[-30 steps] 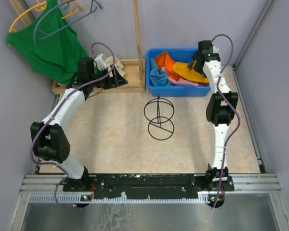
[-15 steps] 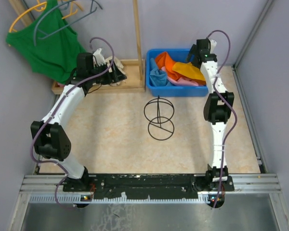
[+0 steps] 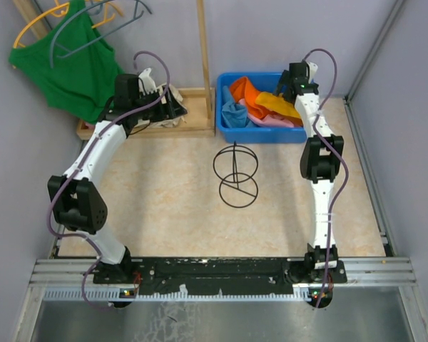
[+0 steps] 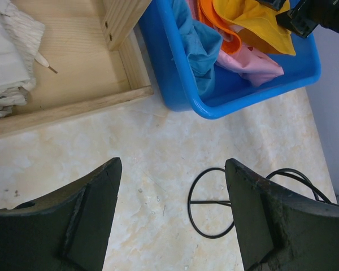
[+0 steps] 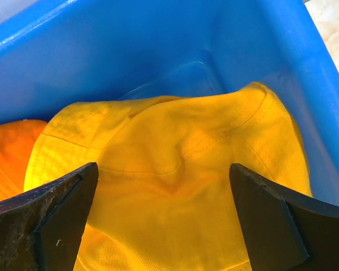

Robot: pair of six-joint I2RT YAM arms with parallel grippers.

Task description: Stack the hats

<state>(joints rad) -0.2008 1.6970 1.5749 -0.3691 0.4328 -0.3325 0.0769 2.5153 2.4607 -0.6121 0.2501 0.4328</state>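
Note:
All the hats lie crumpled in a blue bin [image 3: 223,127] at the back. The yellow-orange hat [image 3: 282,107] is on the right, the bright orange hat [image 3: 244,91] at the back, the light blue hat [image 3: 233,114] on the left and the pink hat [image 3: 272,122] at the front. My right gripper [image 3: 289,91] is open just above the yellow-orange hat [image 5: 169,169], one finger on each side, not touching it that I can see. My left gripper [image 3: 175,107] is open and empty over the wooden rack base, left of the bin [image 4: 175,96].
A black wire stand [image 3: 235,174] sits on the table in front of the bin, also in the left wrist view [image 4: 214,203]. A wooden rack base [image 3: 192,127] with beige cloth [image 4: 5,56] stands left of the bin. A green tank top [image 3: 78,68] hangs at the back left.
My right gripper has shifted slightly back above the bin, over the yellow-orange hat. My left arm has shifted a little. Both grippers stay open.

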